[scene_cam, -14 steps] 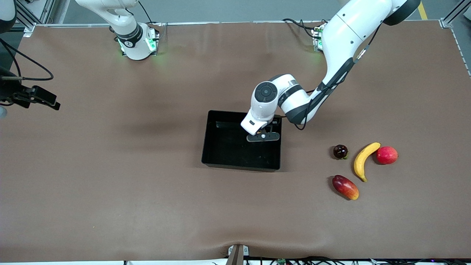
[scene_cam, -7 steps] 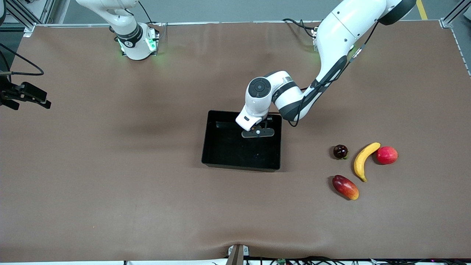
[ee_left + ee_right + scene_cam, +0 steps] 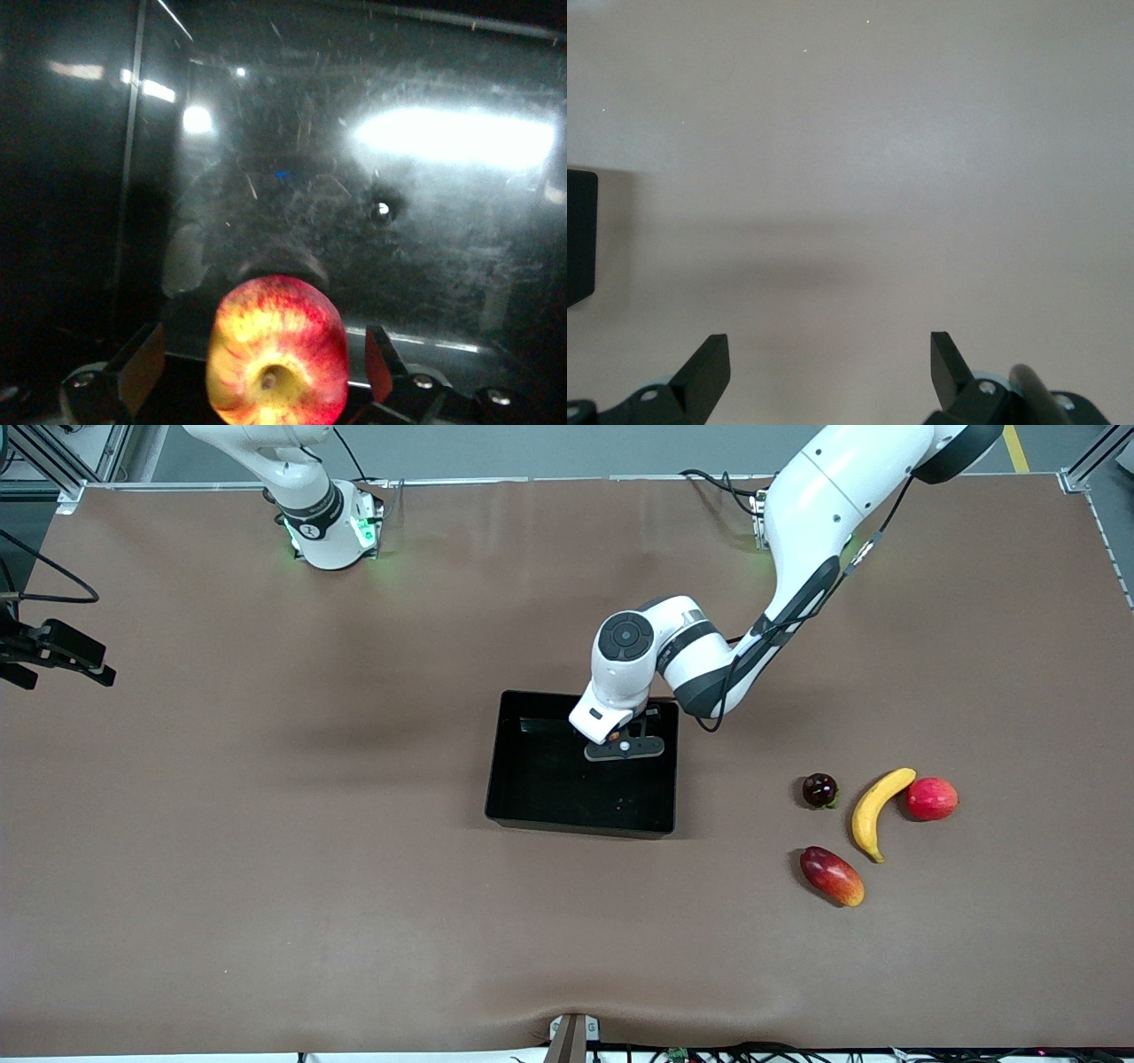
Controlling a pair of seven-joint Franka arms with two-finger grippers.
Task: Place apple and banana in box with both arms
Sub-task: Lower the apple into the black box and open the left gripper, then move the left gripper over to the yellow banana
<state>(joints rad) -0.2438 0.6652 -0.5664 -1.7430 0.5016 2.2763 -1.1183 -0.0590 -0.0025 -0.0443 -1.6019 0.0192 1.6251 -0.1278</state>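
The apple point(image 3: 277, 354), red with yellow streaks, is between my left gripper's point(image 3: 263, 354) spread fingers with a gap on each side. The gripper is open, low inside the black box point(image 3: 399, 221). In the front view the left gripper point(image 3: 623, 746) is in the box point(image 3: 540, 779) near the wall toward the left arm's end, and its hand hides nearly all of the apple. The yellow banana point(image 3: 873, 810) lies on the table toward the left arm's end. My right gripper point(image 3: 53, 657) is open and empty over bare table at the right arm's end, also seen in its wrist view point(image 3: 830, 363).
Beside the banana lie a smooth pinkish-red round fruit point(image 3: 932, 798), a dark round fruit point(image 3: 819, 789) and, nearer the front camera, a red-and-orange mango-like fruit point(image 3: 831, 875). A corner of the box point(image 3: 579, 235) shows in the right wrist view.
My left gripper has shifted a little toward the right arm's end inside the box. My right gripper has drawn back toward its end of the table.
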